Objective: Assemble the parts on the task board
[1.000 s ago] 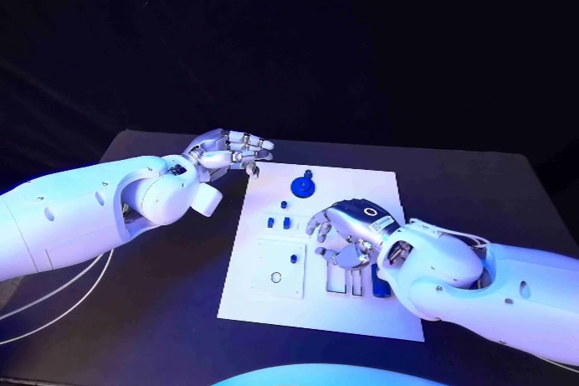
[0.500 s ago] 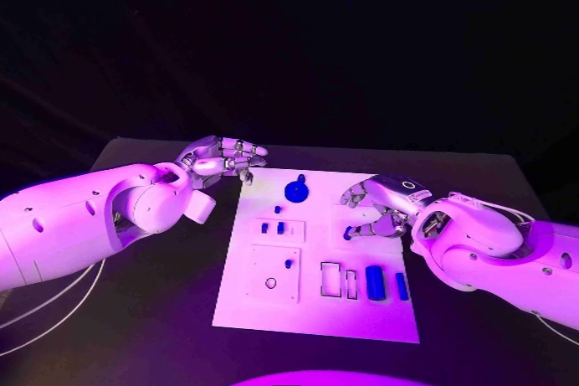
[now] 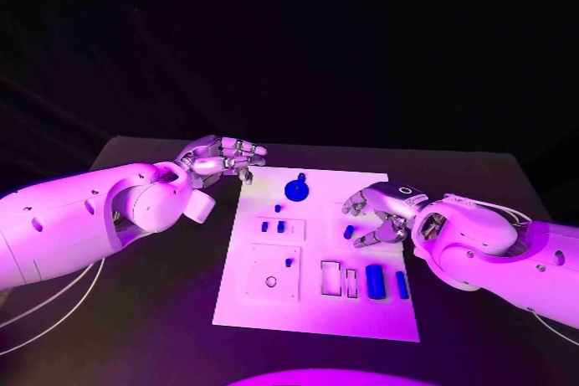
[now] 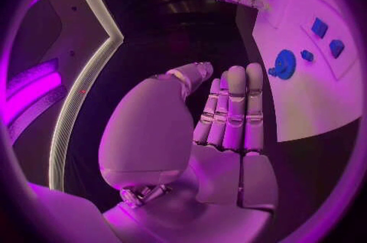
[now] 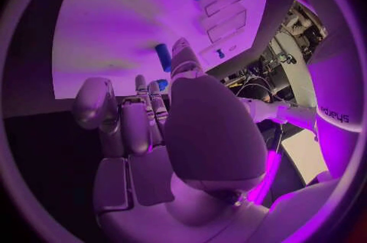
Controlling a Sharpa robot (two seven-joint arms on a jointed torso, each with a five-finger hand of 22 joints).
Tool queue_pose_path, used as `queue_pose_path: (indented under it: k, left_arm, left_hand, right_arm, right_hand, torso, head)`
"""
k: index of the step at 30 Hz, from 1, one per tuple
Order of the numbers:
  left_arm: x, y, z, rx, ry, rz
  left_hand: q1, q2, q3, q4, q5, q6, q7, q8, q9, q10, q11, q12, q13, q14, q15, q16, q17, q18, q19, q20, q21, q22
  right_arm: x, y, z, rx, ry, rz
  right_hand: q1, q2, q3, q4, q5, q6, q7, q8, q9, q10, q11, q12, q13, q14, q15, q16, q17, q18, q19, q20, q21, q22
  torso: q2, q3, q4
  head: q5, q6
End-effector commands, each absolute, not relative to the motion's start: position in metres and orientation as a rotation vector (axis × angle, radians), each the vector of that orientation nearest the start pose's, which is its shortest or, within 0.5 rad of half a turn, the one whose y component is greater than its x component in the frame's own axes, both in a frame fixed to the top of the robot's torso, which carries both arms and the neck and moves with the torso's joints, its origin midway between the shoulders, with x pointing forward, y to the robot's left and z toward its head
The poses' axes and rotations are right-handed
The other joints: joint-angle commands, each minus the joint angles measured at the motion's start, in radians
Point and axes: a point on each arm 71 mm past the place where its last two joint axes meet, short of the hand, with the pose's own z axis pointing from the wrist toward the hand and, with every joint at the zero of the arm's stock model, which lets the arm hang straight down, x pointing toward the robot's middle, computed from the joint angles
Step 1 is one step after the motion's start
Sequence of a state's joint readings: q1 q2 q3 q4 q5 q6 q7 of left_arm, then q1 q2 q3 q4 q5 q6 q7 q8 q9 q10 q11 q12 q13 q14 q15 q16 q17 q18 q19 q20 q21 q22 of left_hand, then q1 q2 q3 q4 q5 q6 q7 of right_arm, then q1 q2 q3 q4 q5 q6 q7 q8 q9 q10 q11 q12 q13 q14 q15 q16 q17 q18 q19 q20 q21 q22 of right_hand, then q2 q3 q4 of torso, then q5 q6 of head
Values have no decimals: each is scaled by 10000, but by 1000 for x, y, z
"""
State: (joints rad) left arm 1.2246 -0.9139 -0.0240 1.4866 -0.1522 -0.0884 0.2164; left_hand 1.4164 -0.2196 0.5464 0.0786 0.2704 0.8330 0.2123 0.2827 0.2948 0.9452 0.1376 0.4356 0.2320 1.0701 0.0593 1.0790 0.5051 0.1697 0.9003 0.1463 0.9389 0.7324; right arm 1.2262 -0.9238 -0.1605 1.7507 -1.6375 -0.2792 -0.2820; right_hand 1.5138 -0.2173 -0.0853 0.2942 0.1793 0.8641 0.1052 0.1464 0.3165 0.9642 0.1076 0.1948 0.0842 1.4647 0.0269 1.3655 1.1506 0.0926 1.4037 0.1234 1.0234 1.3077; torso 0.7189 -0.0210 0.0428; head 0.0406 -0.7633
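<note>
The black desk (image 3: 157, 319) carries the white task board (image 3: 316, 306), which lies flat in the middle between the two arms.

The left arm (image 3: 73, 223) reaches in along the near-left side of the desk; its left robot hand (image 3: 223, 158) sits just off the board's far-left corner, over the dark surface. Its fingers are held together with nothing in them — the hand is part open, as the left wrist view also shows, with the fingers (image 4: 233, 108) straight and side by side.

The right arm (image 3: 507, 252) comes in from the other side, and the right robot hand (image 3: 380, 212) hovers over the board's right edge, about halfway up. Its fingers are bent downward toward the board near a small blue part (image 3: 349, 232); whether they are touching or pinching that piece cannot be told from these views.

On the board, the round blue part (image 3: 297, 187) stands near the far edge. Two blue bars (image 3: 376, 282) lie in the near-right area beside two narrow rectangular slots (image 3: 330, 279). A raised white square plate (image 3: 276, 271) with a small hole lies near-left — above it, two small blue blocks (image 3: 273, 227) sit in a framed recess, with a tiny blue peg (image 3: 278, 208) beyond them.
</note>
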Motion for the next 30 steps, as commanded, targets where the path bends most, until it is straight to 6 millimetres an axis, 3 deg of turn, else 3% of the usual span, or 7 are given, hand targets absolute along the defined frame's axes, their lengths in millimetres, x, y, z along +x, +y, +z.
queue_pose_path:
  k: [1, 5, 12, 21, 25, 26, 30]
  left_arm:
    - [494, 240, -171, -9722, 16715, -15301]
    - [494, 240, -171, -9716, 16729, -15281]
    - [494, 240, -171, -9721, 16747, -15261]
    - [494, 240, -171, -9740, 16768, -15233]
    - [494, 241, -171, -9750, 16771, -15218]
    - [494, 241, -171, -9751, 16774, -15216]
    - [494, 241, -172, -9760, 16780, -15203]
  left_hand:
    - [-20, 50, -69, 14, 6, -66, -1, 27, -14, -93, 11, 64, -13, -86, 0, -34, -11, 147, -5, 76, -41, -12]
    - [-21, 57, -70, 18, 7, -65, -2, 32, -13, -94, 10, 74, -12, -87, 0, -34, -13, 148, -4, 77, -47, -16]
    - [-26, 68, -71, 27, 8, -61, -3, 39, -11, -93, 9, 85, -11, -86, 0, -33, -15, 148, -3, 78, -52, -20]
    - [-44, 86, -76, 48, 7, -56, -3, 50, -9, -95, 8, 103, -10, -85, 1, -32, -19, 148, 0, 81, -63, -28]
    - [-53, 92, -78, 58, 7, -55, -3, 54, -8, -97, 8, 110, -11, -84, 2, -31, -21, 148, 1, 82, -68, -32]
    - [-53, 92, -78, 58, 7, -55, -3, 54, -8, -97, 8, 110, -11, -84, 2, -31, -21, 148, 1, 82, -68, -32]
    - [-53, 92, -78, 58, 7, -55, -3, 54, -8, -97, 8, 110, -11, -84, 2, -31, -21, 148, 1, 82, -68, -32]
  right_arm:
    - [425, -177, -205, -3621, 17735, 5517]
    - [426, -177, -206, -3512, 17657, 5583]
    - [426, -174, -207, -3416, 17443, 5849]
    - [428, -171, -210, -3481, 17381, 5845]
    - [428, -170, -211, -3544, 17408, 5810]
    - [428, -170, -211, -3558, 17421, 5801]
    - [427, -170, -212, -3602, 17452, 5780]
  right_hand:
    - [61, 254, 279, -18, -127, 153, 89, 69, 38, 328, -97, 151, -47, 152, -125, -13, -86, 39, 139, -81, 124, 702]
    - [233, 633, 746, -61, -430, 484, 214, 140, 73, 952, -256, 166, -131, 179, -264, -70, -162, -27, 326, -215, 458, 822]
    - [394, 917, 1707, -47, -952, 984, 322, 117, 9, 1846, -344, -281, -202, 236, -357, -55, -196, -111, 513, -316, 867, 1008]
    - [328, 822, 2732, -43, -1081, 1358, 287, 38, -86, 2419, -365, -850, -213, 252, -377, -16, -196, -141, 573, -344, 1009, 1109]
    - [318, 802, 2800, -44, -1085, 1390, 290, 38, -89, 2444, -359, -883, -212, 253, -376, -11, -193, -144, 578, -343, 1026, 1118]
    - [211, 632, 3227, -52, -1094, 1488, 294, -14, -126, 2578, -362, -1092, -209, 256, -368, 9, -187, -149, 589, -342, 1050, 1149]
    - [168, 573, 3433, -59, -1094, 1550, 288, -22, -134, 2619, -358, -1177, -208, 260, -370, 24, -170, -156, 600, -339, 1084, 1171]
  torso:
    - [-2, -4, 4]
    - [-3, -11, -2]
    - [-1, -1, -8]
    - [-3, -3, -3]
    - [-3, -2, -8]
    - [-4, -4, -8]
    - [-5, -2, -7]
  head:
    - [12, -11]
    - [-3, -26]
    - [12, -32]
    - [12, -53]
    - [18, -66]
    - [16, -71]
    - [22, -81]
